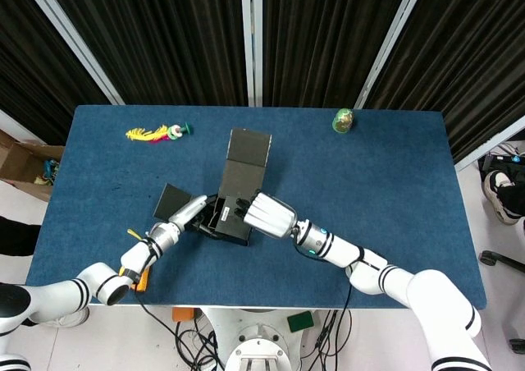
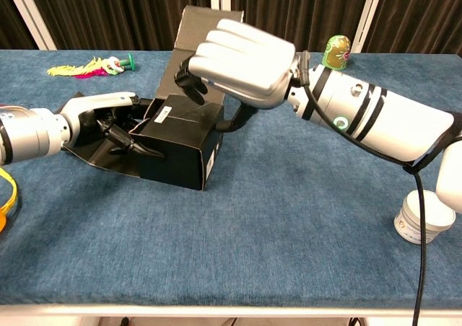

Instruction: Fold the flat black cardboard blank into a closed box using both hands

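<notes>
The black cardboard box stands on the blue table, partly folded. Its long lid flap rises behind it, and a side flap lies flat to the left. In the head view the box sits mid-table with the lid flap stretching away from me. My left hand grips the box's left end, fingers against the open side. My right hand lies over the box's top, fingers curled over the far edge and thumb on the right face. Both hands, left and right, flank the box.
A green egg-shaped toy stands at the back right. A feathered toy lies at the back left. A white jar sits near the front right edge, and a yellow tape measure is at the front left.
</notes>
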You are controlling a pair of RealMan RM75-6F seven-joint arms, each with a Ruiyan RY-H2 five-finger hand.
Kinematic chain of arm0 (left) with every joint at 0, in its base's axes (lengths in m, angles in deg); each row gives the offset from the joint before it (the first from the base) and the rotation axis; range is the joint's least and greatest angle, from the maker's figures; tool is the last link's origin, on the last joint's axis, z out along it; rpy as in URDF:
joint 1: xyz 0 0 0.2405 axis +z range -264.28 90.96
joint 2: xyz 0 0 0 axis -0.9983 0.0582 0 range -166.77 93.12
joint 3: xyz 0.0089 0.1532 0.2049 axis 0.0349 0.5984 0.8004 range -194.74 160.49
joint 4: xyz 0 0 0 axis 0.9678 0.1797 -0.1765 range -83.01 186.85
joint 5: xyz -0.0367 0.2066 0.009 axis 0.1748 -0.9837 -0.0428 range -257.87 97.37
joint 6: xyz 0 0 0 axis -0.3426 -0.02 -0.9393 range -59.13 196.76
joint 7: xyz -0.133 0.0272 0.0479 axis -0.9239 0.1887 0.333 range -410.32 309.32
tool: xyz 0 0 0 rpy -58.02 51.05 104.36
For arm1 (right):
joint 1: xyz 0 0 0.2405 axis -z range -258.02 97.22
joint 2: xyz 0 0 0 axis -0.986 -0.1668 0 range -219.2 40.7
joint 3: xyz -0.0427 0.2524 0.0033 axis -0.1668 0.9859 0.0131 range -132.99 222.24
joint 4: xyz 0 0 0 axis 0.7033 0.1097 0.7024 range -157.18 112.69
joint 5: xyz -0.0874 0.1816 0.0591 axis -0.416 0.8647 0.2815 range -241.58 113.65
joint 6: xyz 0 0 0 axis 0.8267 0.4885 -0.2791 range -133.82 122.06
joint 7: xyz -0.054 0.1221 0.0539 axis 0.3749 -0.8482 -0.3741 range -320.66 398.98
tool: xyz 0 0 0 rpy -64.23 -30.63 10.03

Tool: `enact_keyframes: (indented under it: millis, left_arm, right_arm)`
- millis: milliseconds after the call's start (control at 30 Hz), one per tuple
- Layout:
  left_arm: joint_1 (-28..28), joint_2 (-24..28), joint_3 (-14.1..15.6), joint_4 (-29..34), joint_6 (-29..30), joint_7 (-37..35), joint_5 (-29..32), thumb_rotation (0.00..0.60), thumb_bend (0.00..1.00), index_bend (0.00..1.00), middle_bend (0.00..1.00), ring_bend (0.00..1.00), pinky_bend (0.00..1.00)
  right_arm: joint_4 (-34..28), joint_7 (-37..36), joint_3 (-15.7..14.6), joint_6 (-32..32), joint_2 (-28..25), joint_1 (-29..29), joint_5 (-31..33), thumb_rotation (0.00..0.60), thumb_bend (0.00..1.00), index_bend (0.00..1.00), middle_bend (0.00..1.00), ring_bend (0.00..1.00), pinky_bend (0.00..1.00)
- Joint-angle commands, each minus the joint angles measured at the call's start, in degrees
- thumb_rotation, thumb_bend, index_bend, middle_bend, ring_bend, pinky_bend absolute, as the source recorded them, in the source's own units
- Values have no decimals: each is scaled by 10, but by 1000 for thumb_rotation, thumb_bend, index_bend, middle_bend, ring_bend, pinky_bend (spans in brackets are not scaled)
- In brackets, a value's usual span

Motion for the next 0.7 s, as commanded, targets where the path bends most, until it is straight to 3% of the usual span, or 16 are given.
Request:
enact_keyframes:
  millis: [33,500,700]
  left_arm:
    - [-1,-1,1,-1,-4,4,2,599,11,298,292,606,894]
    - [1,0,-1,3,-13,27,10,597,11,232,269,604,894]
    - [3,0,-1,7,-9,33,6,519,12,151,241,602,893]
  right_arm:
    - [31,-18,-10,2,20,-2,-4,600,26,637,554,893,938]
    - [72,-26,-27,6,38,-17,-11,600,63,638,510,893,938]
    - [67,-25,-31,3,35,-13,-4,600,78,611,454,893,938]
